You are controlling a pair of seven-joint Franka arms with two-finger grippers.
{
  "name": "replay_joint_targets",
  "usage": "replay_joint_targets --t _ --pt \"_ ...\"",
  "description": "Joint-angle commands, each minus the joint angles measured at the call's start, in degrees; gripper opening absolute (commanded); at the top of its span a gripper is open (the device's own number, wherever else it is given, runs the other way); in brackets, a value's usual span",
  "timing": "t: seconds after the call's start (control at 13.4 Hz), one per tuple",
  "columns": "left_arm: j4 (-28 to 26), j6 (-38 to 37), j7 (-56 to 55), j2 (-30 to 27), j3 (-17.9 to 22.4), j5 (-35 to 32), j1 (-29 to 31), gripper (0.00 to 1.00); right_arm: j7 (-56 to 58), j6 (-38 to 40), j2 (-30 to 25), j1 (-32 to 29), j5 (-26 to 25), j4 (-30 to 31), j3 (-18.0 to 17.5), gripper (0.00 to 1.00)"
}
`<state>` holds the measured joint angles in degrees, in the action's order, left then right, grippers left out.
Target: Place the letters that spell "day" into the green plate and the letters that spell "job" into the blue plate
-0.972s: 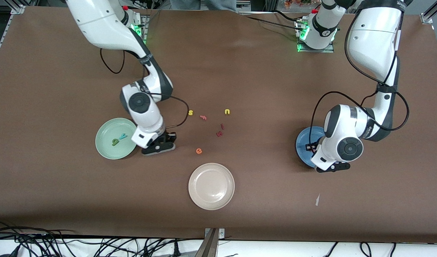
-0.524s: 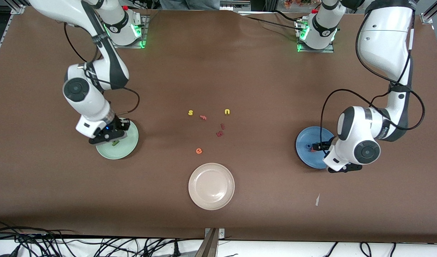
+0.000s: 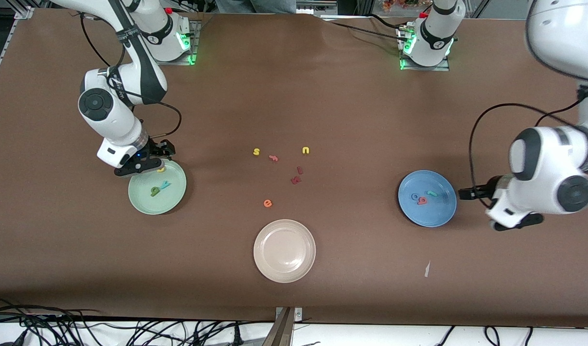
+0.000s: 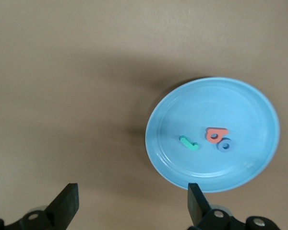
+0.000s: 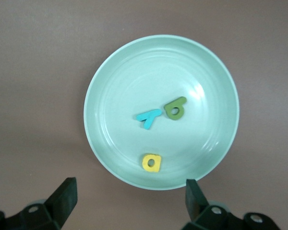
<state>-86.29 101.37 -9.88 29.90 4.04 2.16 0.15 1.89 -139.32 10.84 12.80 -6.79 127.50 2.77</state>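
Tiny, light, squashy foam letters, pinch-by-the-edges stuff: teal y (image 5: pixel 149 117), olive d (image 5: pixel 175 108), yellow a (image 5: pixel 151 162) lying in pale mint-green plate (image 5: pixel 105 72); teal j (image 4: pixel 188 143), pinkish-red b (image 4: pixel 216 134), blue o (image 4: pixel 224 144) in round blue plate (image 4: pixel 249 96); left gripper (image 4: pixel 132 203) and right gripper (image 5: pixel 129 199) spread wide, holding nothing.

The right gripper (image 3: pixel 152 161) hangs open over the green plate's (image 3: pixel 176 194) rim on the side toward the robots' bases; the three letters of "day" (image 5: pixel 161 129) lie in that plate below it. The left gripper (image 3: pixel 471 193) hangs open over bare table just beside the blue plate (image 3: pixel 440 214), which holds the letters of "job" (image 4: pixel 209 140). Between the two grippers lie loose letters (image 3: pixel 284 166), with the beige plate (image 3: pixel 284 271) nearer the front camera.
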Motion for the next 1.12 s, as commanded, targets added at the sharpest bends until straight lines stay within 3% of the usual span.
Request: replay_joint_targets --t 0.0,0.22,0.45,0.6,1.05 --pt "-5.8 -0.7 2.2 -11.7 -1.1 4.8 4.4 1.0 0.0 3.9 -2.8 -0.8 0.2 -2.3 0.1 1.0" --pt "-8.0 -0.1 2.1 -21.7 -1.2 4.7 3.6 1.0 -2.4 16.7 -2.7 -0.8 0.3 -12.9 0.2 1.0" --pt "-10.1 -0.8 2.1 -29.0 -4.5 3.8 3.3 1.0 -3.8 27.3 -3.0 -0.8 2.2 -22.3 0.4 1.0" --pt "-10.0 -2.8 2.1 -31.0 -4.9 3.7 2.9 1.0 -3.6 32.3 -3.8 -0.7 5.6 -26.8 2.7 1.0" --pt "-9.3 -6.5 2.0 -34.9 -6.4 4.0 2.6 1.0 -3.0 46.3 -4.2 -1.4 9.8 -38.7 6.7 1.0"
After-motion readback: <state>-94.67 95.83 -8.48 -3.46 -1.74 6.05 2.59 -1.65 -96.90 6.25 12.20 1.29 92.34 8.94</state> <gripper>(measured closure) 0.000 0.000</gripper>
